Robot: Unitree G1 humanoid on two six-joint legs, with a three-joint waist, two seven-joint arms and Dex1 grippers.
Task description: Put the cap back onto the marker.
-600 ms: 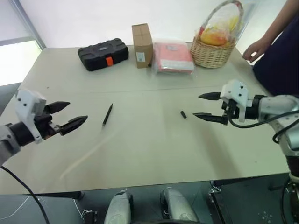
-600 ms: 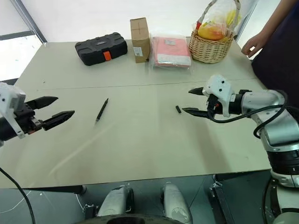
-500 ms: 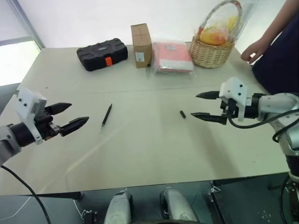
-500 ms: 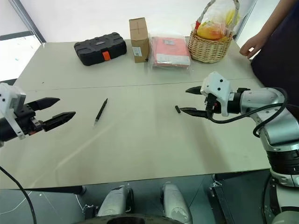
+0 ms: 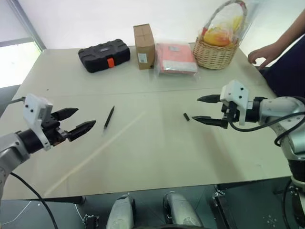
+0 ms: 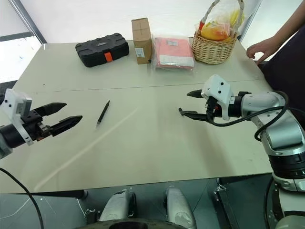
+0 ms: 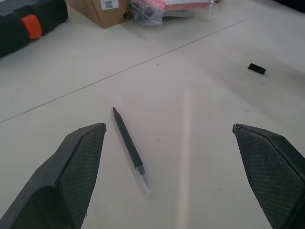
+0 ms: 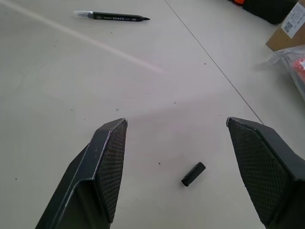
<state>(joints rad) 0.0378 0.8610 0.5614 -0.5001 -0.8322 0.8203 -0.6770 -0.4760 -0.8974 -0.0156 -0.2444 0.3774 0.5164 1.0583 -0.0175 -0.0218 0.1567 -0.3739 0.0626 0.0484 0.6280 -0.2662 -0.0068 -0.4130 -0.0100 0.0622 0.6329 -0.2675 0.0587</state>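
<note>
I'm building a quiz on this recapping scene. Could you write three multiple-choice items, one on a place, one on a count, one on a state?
1. Where does the cap lie?
A. On the table near the right gripper
B. Inside the basket
C. On the marker's tip

2. How many things stand in the row at the table's far edge?
A. Two
B. Four
C. Six

3. How are the two grippers?
A. Both open and empty
B. Left shut on the marker
C. Right shut on the cap

Key: 1 A, the cap lies beside the right gripper. 2 B, black case, cardboard box, red packet, basket. 3 A, the marker lies untouched before the left gripper.
</note>
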